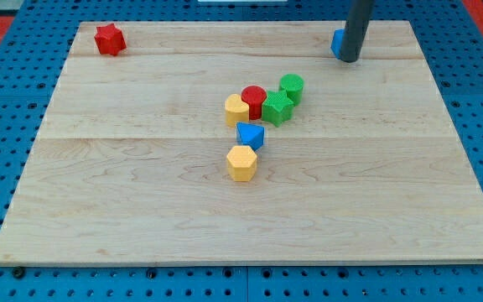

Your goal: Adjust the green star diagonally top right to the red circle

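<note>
My tip (349, 59) is a bare rod end with no jaws to open or close, resting on the wooden board (141, 210) near the view's top right, touching or just in front of a blue block (337, 42) that it partly hides. Well apart from it, mid-board, the green star (277, 108) sits touching the right side of the red circle (253, 100), with a green cylinder (292, 86) just above-right and a yellow block (236, 109) at the circle's left. Below lie a blue block (250, 135) and a yellow hexagon (241, 163); a red star (110, 39) sits top left.
</note>
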